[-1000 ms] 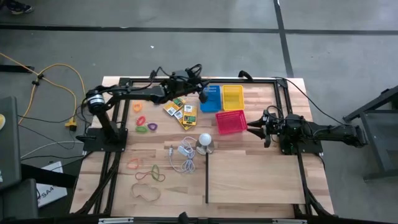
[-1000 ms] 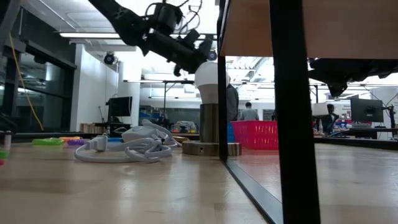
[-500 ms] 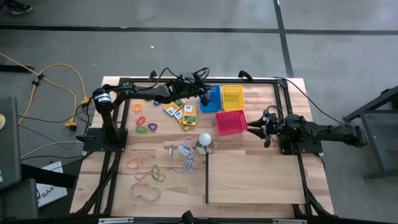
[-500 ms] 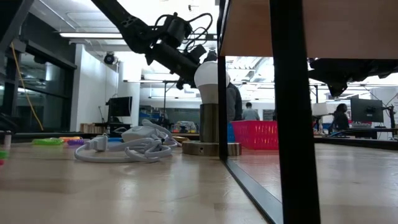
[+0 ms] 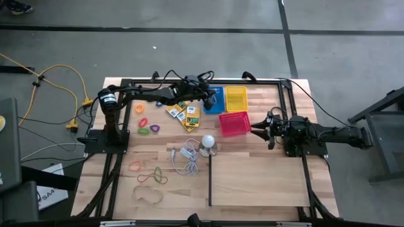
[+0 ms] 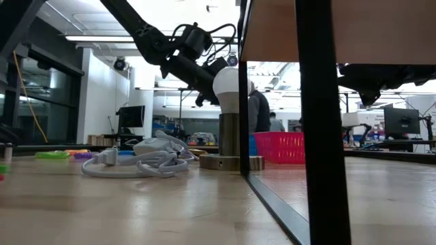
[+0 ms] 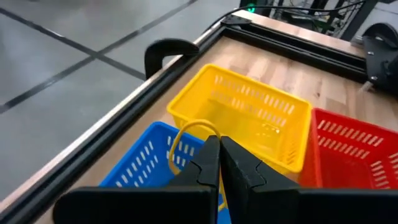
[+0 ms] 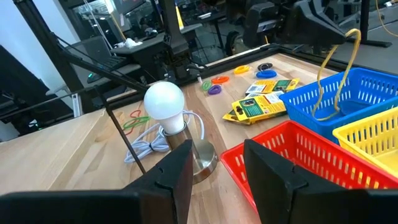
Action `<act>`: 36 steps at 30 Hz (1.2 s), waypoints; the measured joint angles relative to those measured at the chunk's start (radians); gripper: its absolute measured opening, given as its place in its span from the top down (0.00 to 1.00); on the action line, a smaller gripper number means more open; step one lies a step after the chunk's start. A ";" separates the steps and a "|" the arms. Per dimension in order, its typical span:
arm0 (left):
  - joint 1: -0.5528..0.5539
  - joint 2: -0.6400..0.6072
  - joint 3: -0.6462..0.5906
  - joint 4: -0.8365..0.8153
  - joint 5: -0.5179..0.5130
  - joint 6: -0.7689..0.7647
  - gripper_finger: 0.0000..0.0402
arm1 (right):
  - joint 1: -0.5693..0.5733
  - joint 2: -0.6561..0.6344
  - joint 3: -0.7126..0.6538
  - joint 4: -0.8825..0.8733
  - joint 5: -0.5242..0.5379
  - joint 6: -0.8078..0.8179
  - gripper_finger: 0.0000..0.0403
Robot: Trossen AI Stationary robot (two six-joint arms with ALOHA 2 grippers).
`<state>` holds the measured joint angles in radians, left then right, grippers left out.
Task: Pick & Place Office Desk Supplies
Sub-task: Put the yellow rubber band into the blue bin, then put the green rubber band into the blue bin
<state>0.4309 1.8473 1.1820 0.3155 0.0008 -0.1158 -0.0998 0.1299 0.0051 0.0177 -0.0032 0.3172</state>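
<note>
From above, the left gripper (image 5: 209, 96) reaches over the blue basket (image 5: 216, 103), but its fingers and whatever they carry are too small to make out there. The yellow basket (image 5: 237, 98) and red basket (image 5: 233, 123) stand beside it. The packets (image 5: 184, 113), coloured rings (image 5: 146, 123) and rubber bands (image 5: 148, 180) lie scattered on the bench (image 5: 252, 180). The right gripper (image 5: 260, 129) waits near the red basket.

At bench level, the left arm's tip is hidden behind the white bulb (image 6: 227, 83), and a dark upright post cuts off much of the scene.

The left wrist view shows the fingers pressed together, pinching a yellow rubber band (image 7: 186, 134) whose loop hangs over the blue basket; its lower part is hidden behind the fingers.

In the right wrist view, the right gripper's fingers are spread apart, holding nothing, and the band dangles over the blue basket's edge.
</note>
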 joint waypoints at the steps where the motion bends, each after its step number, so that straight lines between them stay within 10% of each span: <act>1: 0.000 0.000 0.000 -0.001 0.008 -0.001 1.00 | 0.000 0.000 0.000 0.000 0.000 0.000 0.68; 16: -0.001 0.000 0.000 -0.002 0.030 -0.007 0.81 | 0.000 0.000 0.000 0.000 0.000 0.000 0.68; 36: 0.012 -0.001 0.000 -0.078 0.047 -0.063 0.80 | 0.000 0.000 0.000 0.000 0.000 0.000 0.68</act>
<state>0.4426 1.8465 1.1824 0.2376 0.0475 -0.1786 -0.1000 0.1299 0.0051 0.0180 -0.0029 0.3172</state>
